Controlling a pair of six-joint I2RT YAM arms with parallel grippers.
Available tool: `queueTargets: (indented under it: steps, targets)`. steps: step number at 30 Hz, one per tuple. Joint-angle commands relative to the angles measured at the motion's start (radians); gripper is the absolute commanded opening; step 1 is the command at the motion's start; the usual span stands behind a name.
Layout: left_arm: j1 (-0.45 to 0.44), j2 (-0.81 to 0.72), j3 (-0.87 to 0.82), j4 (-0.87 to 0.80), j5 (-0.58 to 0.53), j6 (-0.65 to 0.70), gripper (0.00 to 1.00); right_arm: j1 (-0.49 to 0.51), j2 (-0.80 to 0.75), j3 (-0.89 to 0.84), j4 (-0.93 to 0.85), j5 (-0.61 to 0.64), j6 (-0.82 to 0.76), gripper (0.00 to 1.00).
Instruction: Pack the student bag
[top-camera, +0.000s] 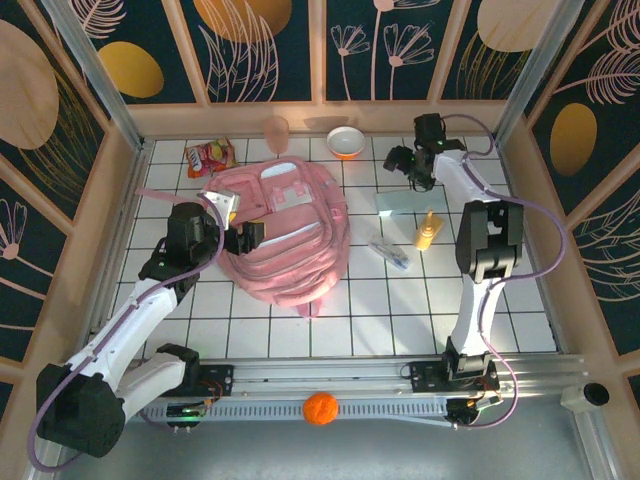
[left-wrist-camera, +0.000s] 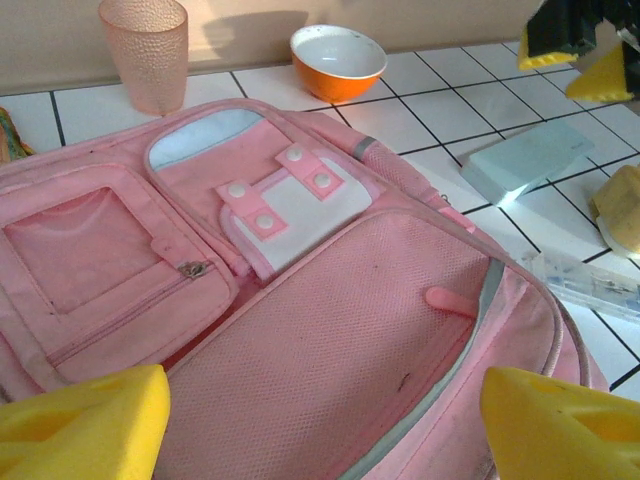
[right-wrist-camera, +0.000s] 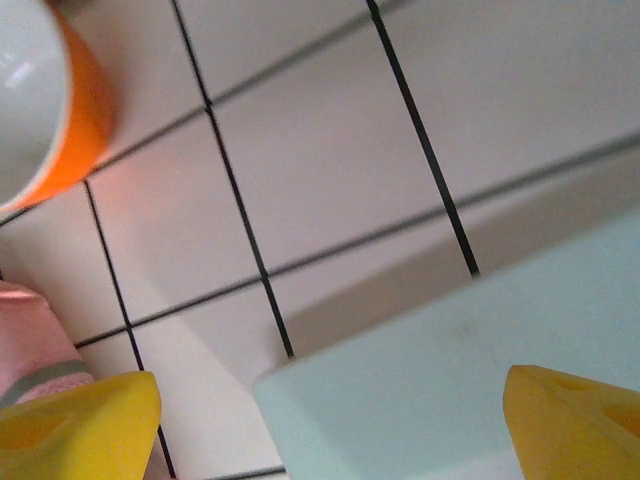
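The student bag (top-camera: 285, 235), a large soft pink fabric backpack with white zip trim, lies flat on the white tiled table (top-camera: 400, 310), left of centre, front side up. From the left wrist I see its mesh front pocket (left-wrist-camera: 340, 330), a clear-window pocket (left-wrist-camera: 90, 250) to the left and a white snap tab (left-wrist-camera: 290, 205) beyond.

My left gripper (top-camera: 248, 234) hangs over the bag's left edge. Its yellow pads (left-wrist-camera: 80, 425) stand wide apart with nothing between them but the bag's fabric below, so it is released.

My right gripper (top-camera: 402, 162) is at the far right, just above a flat pale blue-green box (top-camera: 400, 203). Its yellow pads (right-wrist-camera: 575, 420) are spread well apart, and the box (right-wrist-camera: 450, 380) lies beneath them without touching either, so it grasps nothing.

A round orange bowl with a white inside (top-camera: 345, 142) sits at the far edge beyond the bag, and a ribbed translucent pink cup (top-camera: 276, 130) stands to its left. A colourful snack packet (top-camera: 211, 155) lies far left. Right of the bag are a clear plastic sleeve (top-camera: 390, 252) and a small yellow bottle (top-camera: 426, 232).
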Motion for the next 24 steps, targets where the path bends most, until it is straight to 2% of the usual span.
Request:
queueTargets:
  steps: [1, 6, 11, 24]
  targets:
    - [0.001, 0.000, -0.003, 0.020, -0.008, 0.006, 0.81, -0.014, 0.124, 0.101, -0.051, -0.029, -0.193, 0.89]
    - [0.000, -0.004, -0.013, 0.022, -0.012, -0.003, 0.81, -0.034, 0.236, 0.168, -0.075, -0.057, -0.261, 0.90]
    - [0.000, -0.003, -0.020, 0.027, -0.023, -0.005, 0.81, -0.049, 0.257, 0.168, -0.112, -0.082, -0.261, 0.90]
    - [0.000, 0.017, -0.013, 0.039, 0.001, -0.007, 0.81, -0.033, 0.011, -0.148, -0.179, -0.118, -0.248, 0.91]
